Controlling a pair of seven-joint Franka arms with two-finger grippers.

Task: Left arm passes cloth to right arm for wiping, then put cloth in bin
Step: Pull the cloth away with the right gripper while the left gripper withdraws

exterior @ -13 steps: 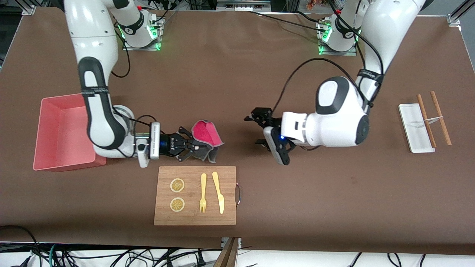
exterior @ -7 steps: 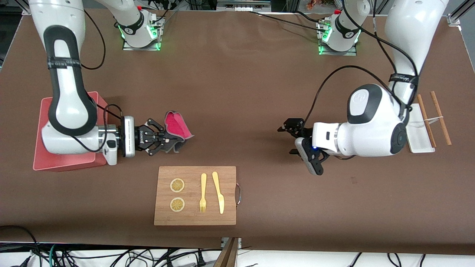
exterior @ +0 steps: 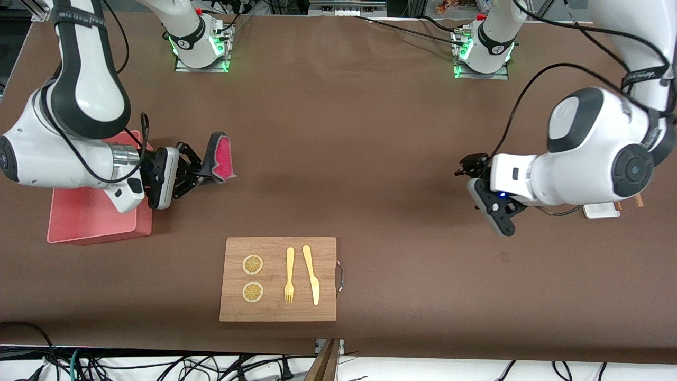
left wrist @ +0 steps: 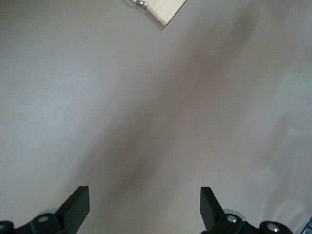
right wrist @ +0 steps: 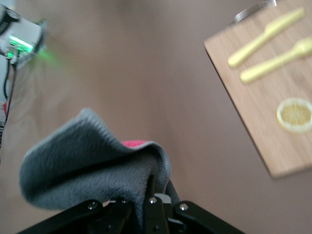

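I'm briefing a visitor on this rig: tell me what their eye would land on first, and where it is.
First the cloth, grey outside and pinkish-red inside, pinched in the right arm's claw above the table beside the pink bin. Next the left arm's claw, open and empty toward its own end of the table. Then the wooden board, nearest the front camera, with two lemon slices, a yellow fork and knife.

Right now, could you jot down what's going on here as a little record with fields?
right gripper: shut on the cloth, held in the air beside the bin
cloth in right wrist view: grey face outward, a bit of pinkish-red showing
left gripper: open, holds nothing, over bare table
bin: pink, at the right arm's end of the table
wooden board: carries fork, knife, two lemon slices
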